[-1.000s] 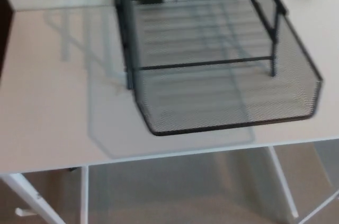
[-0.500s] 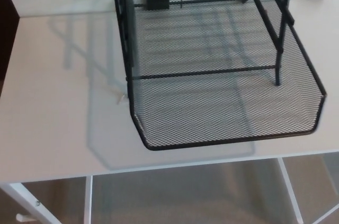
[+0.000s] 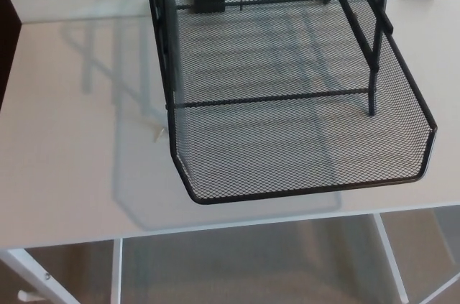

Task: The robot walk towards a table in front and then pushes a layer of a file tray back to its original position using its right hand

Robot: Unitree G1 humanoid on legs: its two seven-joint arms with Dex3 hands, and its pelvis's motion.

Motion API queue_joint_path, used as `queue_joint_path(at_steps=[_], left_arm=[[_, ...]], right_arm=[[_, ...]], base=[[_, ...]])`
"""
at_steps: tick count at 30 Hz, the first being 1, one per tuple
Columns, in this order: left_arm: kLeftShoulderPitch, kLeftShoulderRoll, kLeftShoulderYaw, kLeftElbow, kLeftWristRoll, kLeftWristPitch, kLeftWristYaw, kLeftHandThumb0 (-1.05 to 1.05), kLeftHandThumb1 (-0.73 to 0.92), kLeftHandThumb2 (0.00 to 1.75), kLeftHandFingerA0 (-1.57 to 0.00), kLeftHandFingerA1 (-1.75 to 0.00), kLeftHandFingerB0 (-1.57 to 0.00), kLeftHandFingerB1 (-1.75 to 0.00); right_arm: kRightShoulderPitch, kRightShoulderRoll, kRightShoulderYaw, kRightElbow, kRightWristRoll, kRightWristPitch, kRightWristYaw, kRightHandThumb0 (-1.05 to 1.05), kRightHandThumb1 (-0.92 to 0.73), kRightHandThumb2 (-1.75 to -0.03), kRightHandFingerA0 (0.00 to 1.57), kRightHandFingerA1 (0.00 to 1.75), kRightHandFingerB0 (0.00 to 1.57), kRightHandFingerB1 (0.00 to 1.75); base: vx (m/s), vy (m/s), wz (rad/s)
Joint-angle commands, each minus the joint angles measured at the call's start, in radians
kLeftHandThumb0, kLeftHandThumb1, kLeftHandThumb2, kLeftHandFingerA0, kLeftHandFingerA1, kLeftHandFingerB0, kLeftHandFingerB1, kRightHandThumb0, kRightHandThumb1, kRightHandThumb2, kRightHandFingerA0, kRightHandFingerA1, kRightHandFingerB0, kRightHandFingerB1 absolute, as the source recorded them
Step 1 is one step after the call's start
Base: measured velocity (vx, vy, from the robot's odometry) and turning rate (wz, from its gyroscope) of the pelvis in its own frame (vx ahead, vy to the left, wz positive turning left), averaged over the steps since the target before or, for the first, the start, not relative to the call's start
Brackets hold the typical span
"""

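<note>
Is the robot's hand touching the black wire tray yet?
Apart. The head view shows the pulled-out mesh tray on the white table, with no robot hand anywhere in the picture.

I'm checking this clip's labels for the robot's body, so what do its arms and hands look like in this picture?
Neither arm nor hand shows in the head view, so their colour, shape, cables and markings cannot be described from it. The picture holds only the black wire-mesh file tray, with its pulled-out layer reaching to the front edge of the pale white table, and the table's white legs below.

view slightly shifted, file tray (image 3: 302, 139) sharper
</note>
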Motion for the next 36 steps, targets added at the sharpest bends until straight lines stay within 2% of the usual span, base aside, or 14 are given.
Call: queue_joint_path(at_steps=[1, 9, 10, 11, 13, 14, 20, 21, 24, 25, 31, 32, 33, 36], left_arm=[[-0.009, 0.02, 0.007, 0.004, 0.023, -0.021, 0.015, -0.21, 0.62, 0.58, -0.59, -0.47, -0.43, -0.41], [-0.019, 0.013, 0.009, 0.017, 0.018, -0.022, 0.017, -0.21, 0.6, 0.58, -0.6, -0.48, -0.46, -0.42], [-0.02, 0.011, 0.009, 0.017, 0.019, -0.021, 0.021, -0.21, 0.6, 0.58, -0.61, -0.49, -0.47, -0.42], [-0.017, 0.012, 0.008, 0.015, 0.021, -0.023, 0.021, -0.22, 0.61, 0.58, -0.61, -0.48, -0.46, -0.42], [-0.017, 0.014, 0.006, 0.01, 0.023, -0.024, 0.02, -0.22, 0.61, 0.58, -0.6, -0.47, -0.45, -0.41], [-0.02, 0.015, 0.005, 0.008, 0.024, -0.023, 0.019, -0.23, 0.61, 0.58, -0.6, -0.47, -0.45, -0.41], [-0.029, 0.022, 0.008, -0.001, 0.009, -0.018, -0.002, -0.2, 0.64, 0.59, -0.58, -0.48, -0.41, -0.41], [-0.031, 0.024, 0.008, 0.01, 0.014, -0.032, -0.003, -0.21, 0.63, 0.59, -0.59, -0.48, -0.43, -0.41], [-0.023, 0.031, 0.01, 0.014, 0.012, -0.038, -0.012, -0.21, 0.62, 0.58, -0.57, -0.47, -0.43, -0.41], [-0.018, 0.032, 0.01, 0.014, 0.012, -0.036, -0.014, -0.21, 0.62, 0.58, -0.58, -0.47, -0.42, -0.4], [-0.012, 0.023, 0.007, -0.013, 0.016, -0.006, 0.011, -0.21, 0.62, 0.59, -0.6, -0.47, -0.44, -0.4], [-0.007, 0.025, 0.001, -0.014, 0.023, -0.018, 0.01, -0.22, 0.62, 0.58, -0.59, -0.46, -0.44, -0.4], [-0.008, 0.026, 0.0, -0.01, 0.024, -0.022, 0.008, -0.22, 0.61, 0.58, -0.59, -0.46, -0.44, -0.4], [-0.003, 0.033, -0.004, -0.009, 0.031, -0.028, 0.005, -0.22, 0.61, 0.58, -0.59, -0.45, -0.43, -0.4]], right_arm=[[0.177, 0.008, 0.015, -0.309, 0.127, -0.145, 0.033, -0.48, -0.47, -0.84, 0.67, 0.59, 0.45, 0.49], [0.362, -0.064, 0.031, -0.723, 0.272, -0.142, 0.079, -0.44, -0.57, -0.59, 0.63, 0.4, 0.55, 0.38], [0.376, -0.078, 0.032, -0.772, 0.29, -0.127, 0.084, -0.43, -0.49, -0.85, 0.58, 0.57, 0.41, 0.49], [0.389, -0.088, 0.039, -0.811, 0.305, -0.13, 0.088, -0.39, -0.59, -0.58, 0.61, 0.39, 0.54, 0.38], [0.403, -0.101, 0.048, -0.881, 0.323, -0.137, 0.092, -0.38, -0.59, -0.58, 0.61, 0.39, 0.55, 0.38], [0.404, -0.1, 0.049, -0.899, 0.319, -0.14, 0.089, -0.42, -0.49, -0.84, 0.57, 0.56, 0.42, 0.49], [0.371, -0.06, 0.046, -1.012, 0.24, -0.196, 0.053, -0.44, -0.49, -0.85, 0.6, 0.58, 0.44, 0.5], [0.325, -0.021, 0.045, -1.015, 0.2, -0.247, 0.033, -0.36, -0.57, -0.57, 0.61, 0.4, 0.56, 0.38], [0.28, 0.031, 0.03, -1.027, 0.128, -0.249, 0.006, -0.41, -0.58, -0.58, 0.57, 0.39, 0.54, 0.38], [0.244, 0.053, 0.03, -1.029, 0.098, -0.236, -0.004, -0.46, -0.5, -0.82, 0.48, 0.52, 0.4, 0.48], [0.102, 0.108, 0.004, -1.04, -0.052, -0.165, -0.013, -0.41, -0.61, -0.59, 0.4, 0.35, 0.37, 0.33], [0.037, 0.127, -0.017, -1.024, -0.163, -0.152, -0.017, -0.44, -0.6, -0.59, 0.29, 0.31, 0.29, 0.3], [0.004, 0.135, -0.019, -1.018, -0.218, -0.136, -0.016, -0.25, -0.43, -0.94, 0.07, 0.5, 0.07, 0.48], [-0.108, 0.161, -0.012, -0.951, -0.426, -0.109, -0.027, -0.5, -0.43, -0.79, 0.0, 0.3, 0.07, 0.34]], base=[[0.0, 0.0, 0.0], [0.0, 0.0, 0.0], [0.0, 0.0, 0.0], [0.0, 0.0, 0.0], [0.0, 0.0, 0.0], [0.0, 0.0, 0.0], [0.0, 0.0, 0.0], [0.0, 0.0, 0.0], [0.0, 0.0, 0.0], [0.0, 0.0, 0.0], [0.0, 0.0, 0.0], [0.0, 0.0, 0.0], [0.0, 0.0, 0.0], [0.0, 0.0, 0.0]])
